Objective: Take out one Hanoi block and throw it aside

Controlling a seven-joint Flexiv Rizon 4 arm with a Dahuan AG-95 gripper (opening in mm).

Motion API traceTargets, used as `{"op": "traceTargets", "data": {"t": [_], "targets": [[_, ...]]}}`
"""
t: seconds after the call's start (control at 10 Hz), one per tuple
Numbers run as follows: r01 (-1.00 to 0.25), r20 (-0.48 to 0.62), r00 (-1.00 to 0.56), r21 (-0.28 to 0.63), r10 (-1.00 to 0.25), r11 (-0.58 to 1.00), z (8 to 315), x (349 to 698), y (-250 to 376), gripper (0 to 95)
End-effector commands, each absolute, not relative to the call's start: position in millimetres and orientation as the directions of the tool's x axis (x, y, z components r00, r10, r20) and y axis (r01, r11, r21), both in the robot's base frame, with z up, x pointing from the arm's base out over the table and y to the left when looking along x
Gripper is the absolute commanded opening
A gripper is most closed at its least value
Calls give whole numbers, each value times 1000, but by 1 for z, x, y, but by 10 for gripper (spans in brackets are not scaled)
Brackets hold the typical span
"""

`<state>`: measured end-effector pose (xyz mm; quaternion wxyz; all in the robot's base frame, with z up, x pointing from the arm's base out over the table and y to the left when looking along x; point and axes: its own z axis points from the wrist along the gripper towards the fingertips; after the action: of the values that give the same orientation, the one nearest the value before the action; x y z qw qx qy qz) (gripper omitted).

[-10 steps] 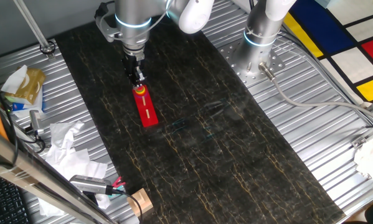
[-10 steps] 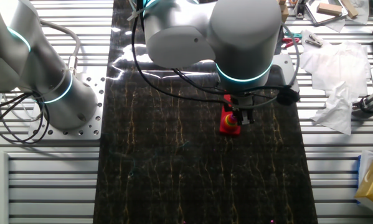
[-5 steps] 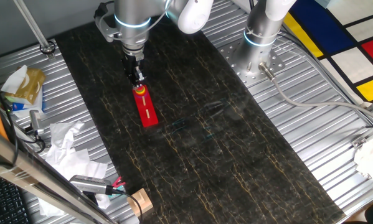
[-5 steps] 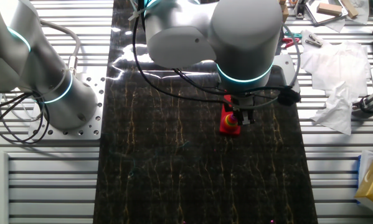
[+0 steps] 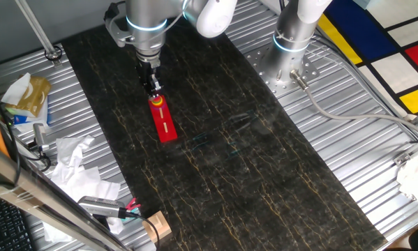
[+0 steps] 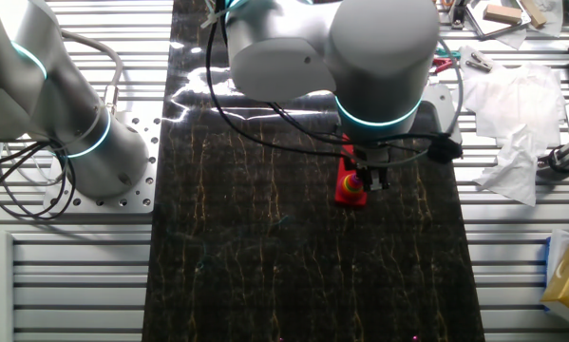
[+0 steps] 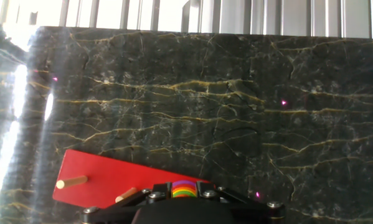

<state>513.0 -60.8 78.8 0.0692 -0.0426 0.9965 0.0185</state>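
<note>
A red Hanoi base (image 5: 165,122) lies on the dark marble mat. It shows in the other fixed view (image 6: 348,183) and in the hand view (image 7: 105,177), with two bare wooden pegs (image 7: 71,182). A stack of coloured Hanoi blocks (image 7: 184,189) sits on the peg at the base's end nearest the arm. My gripper (image 5: 155,89) hangs straight down over that stack, with one finger on each side of the blocks (image 6: 357,182). The fingers look closed against the stack's sides. The stack rests on the base.
Crumpled white paper (image 5: 76,164) and a pack of tissues lie left of the mat. A second grey arm's base (image 5: 292,42) stands at the back right. Tools and a wooden block (image 5: 156,224) lie at the front left.
</note>
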Motion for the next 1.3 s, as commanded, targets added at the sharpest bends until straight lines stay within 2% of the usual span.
{"op": "traceTargets", "data": {"t": [0.1,0.7,0.8,1.3], "targets": [[-81,-105,-992,38,-76,996,79,513,-61,380],[-77,-25,-997,46,-76,996,79,513,-61,380],[-75,-18,-997,46,-75,996,79,513,-61,190],[-58,12,-998,52,-58,997,79,512,-60,190]]}}
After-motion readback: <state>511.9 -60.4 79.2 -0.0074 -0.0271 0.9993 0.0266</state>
